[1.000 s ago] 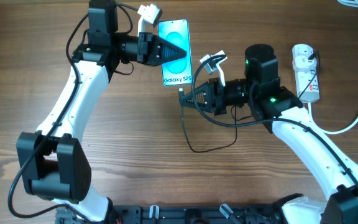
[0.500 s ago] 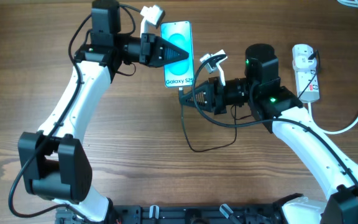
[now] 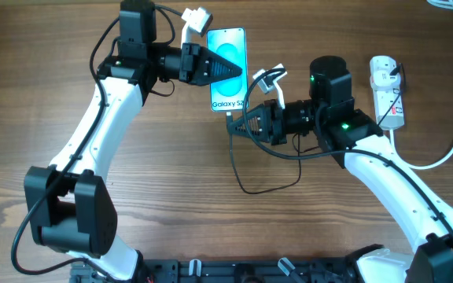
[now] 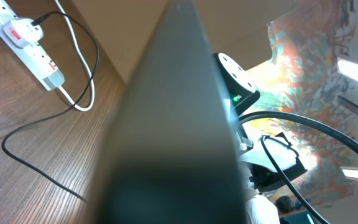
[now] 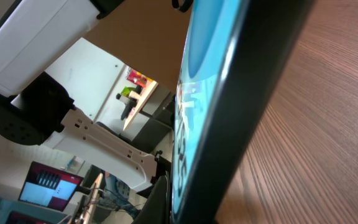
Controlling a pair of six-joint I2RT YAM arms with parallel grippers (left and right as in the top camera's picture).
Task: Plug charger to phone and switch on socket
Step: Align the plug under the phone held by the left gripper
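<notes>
Overhead: my left gripper (image 3: 225, 69) is clenched on the phone (image 3: 228, 93) at upper centre of the frame, with one finger lying across the teal screen. The white "Galaxy" strip is at the phone's lower end (the end facing my other arm). In the left wrist view a blurred dark grey slab fills the middle of the frame. I cannot tell whether it is a finger or the phone's edge.

My right gripper (image 3: 238, 124) sits just below that lower end, its fingers closed around the charger (image 3: 237, 169) close to its tip. The tip is just below the middle of the phone's lower edge; from above I cannot tell whether they touch. The black cable drops from the gripper, loops on the table (image 3: 171, 196) and turns back right under my forearm. The right wrist view shows the phone (image 5: 197, 106) edge-on and tilted (connector not visible).

The socket (image 3: 385, 90) lies at far right, well apart from both grippers. Its white cord (image 3: 447, 153) curves away toward the right edge. A white plug (image 4: 20, 29) sits in it. The switch position is unreadable.
</notes>
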